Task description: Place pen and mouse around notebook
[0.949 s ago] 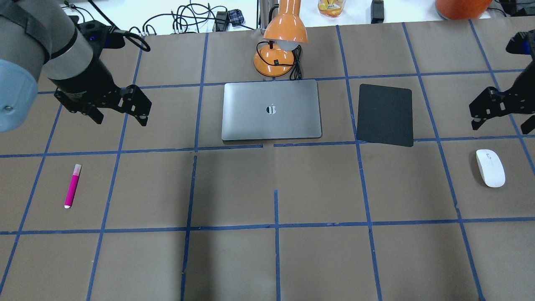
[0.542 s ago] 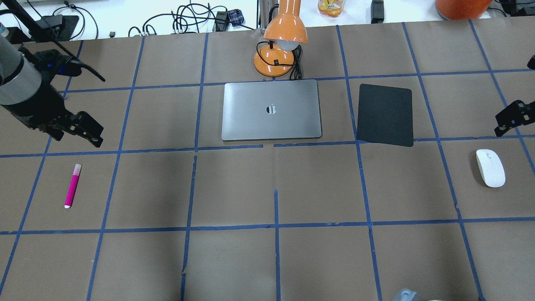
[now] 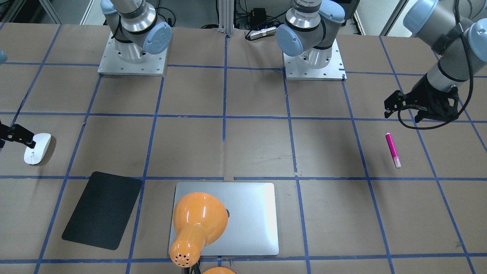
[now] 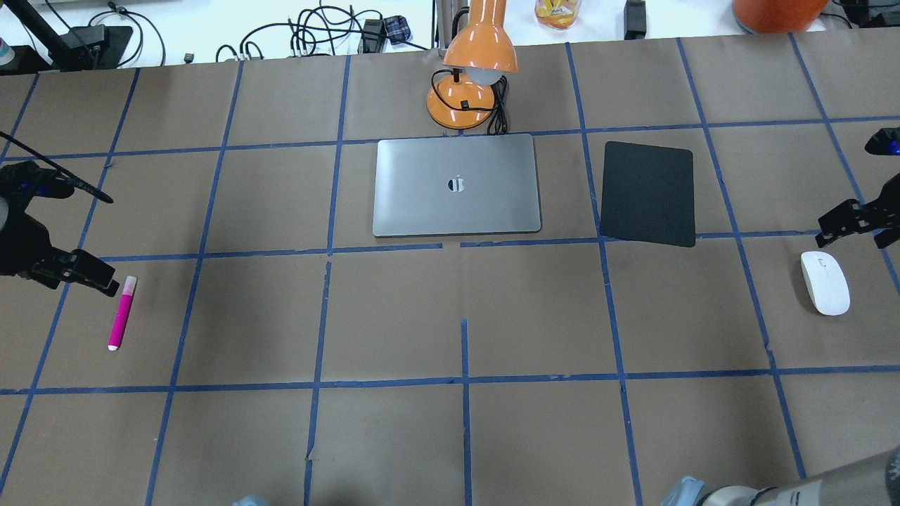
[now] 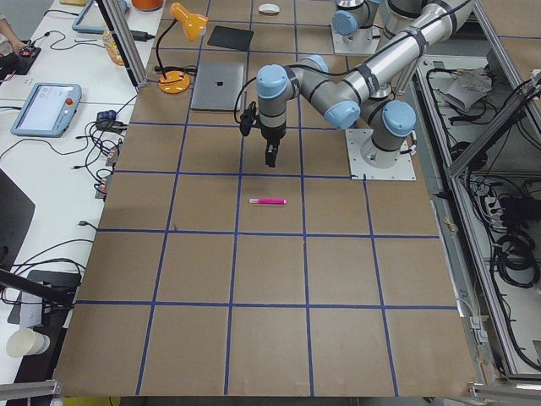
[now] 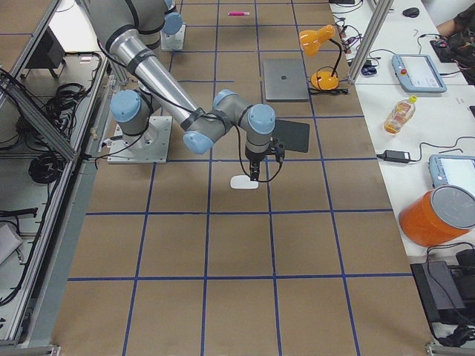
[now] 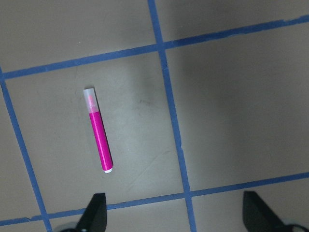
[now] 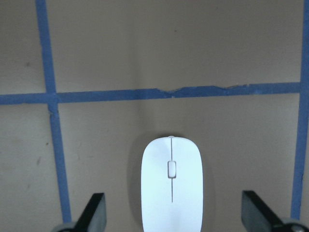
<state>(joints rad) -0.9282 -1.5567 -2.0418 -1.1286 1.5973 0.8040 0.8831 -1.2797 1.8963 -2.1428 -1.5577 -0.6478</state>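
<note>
The magenta pen lies flat at the table's left, pale cap pointing away from the robot. My left gripper hangs open above the table just beyond the pen's cap end; in the left wrist view the pen sits ahead and left of the open fingers. The white mouse rests at the far right. My right gripper hovers open over its far end, and the mouse lies between the fingers. The silver notebook lies shut at the middle back.
An orange desk lamp stands just behind the notebook, its head over the lid in the front-facing view. A black pad lies right of the notebook. The two arm bases stand at the robot's side of the table.
My left gripper has swung left and toward the near edge, ending beside the pen's cap. My right gripper has moved out to the right and toward the mouse. Pen, mouse and notebook have not moved.
</note>
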